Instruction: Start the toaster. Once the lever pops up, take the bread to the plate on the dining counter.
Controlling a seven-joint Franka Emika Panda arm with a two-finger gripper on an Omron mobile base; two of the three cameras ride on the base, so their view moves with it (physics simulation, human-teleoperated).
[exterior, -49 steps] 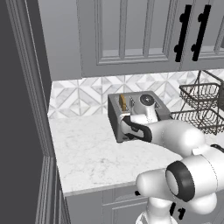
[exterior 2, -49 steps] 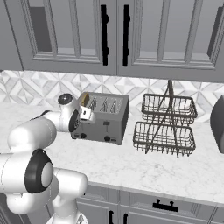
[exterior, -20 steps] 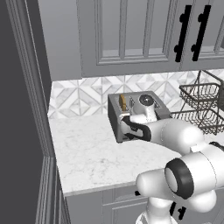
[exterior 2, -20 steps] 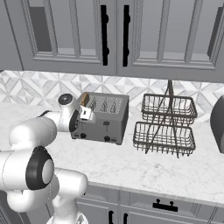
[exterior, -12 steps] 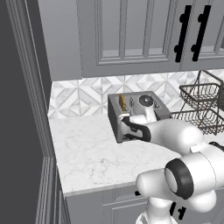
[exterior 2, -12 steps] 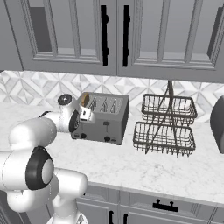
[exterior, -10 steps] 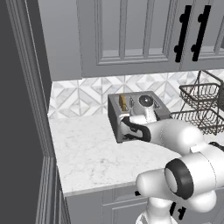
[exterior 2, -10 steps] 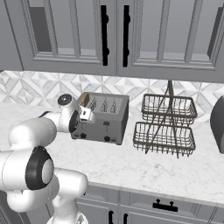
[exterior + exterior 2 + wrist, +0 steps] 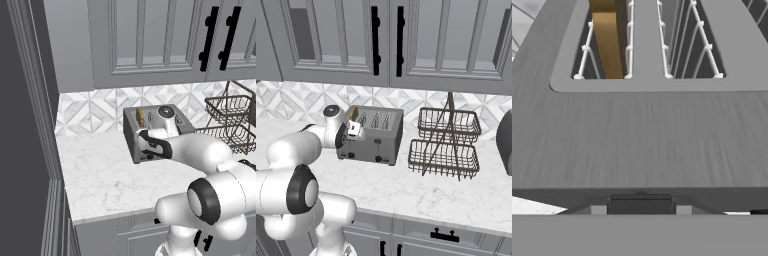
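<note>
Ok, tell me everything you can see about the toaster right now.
The toaster is a boxy grey metal four-slot unit standing upright on the white marble worktop, near the patterned tile wall. Dark round knobs run along its front. A tan bread slice stands in an end slot, its top poking out. The gripper is at that end's front face, by the lever.

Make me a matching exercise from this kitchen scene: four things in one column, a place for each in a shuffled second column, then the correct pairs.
Things:
1. bread
2. gripper
3. wire basket rack
4. toaster

Places:
A. at the toaster's front face, near its left end
B. on the marble worktop, against the patterned tile wall
C. standing in the toaster's leftmost slot
D. on the worktop, right of the toaster

Pairs: 1-C, 2-A, 3-D, 4-B
</note>
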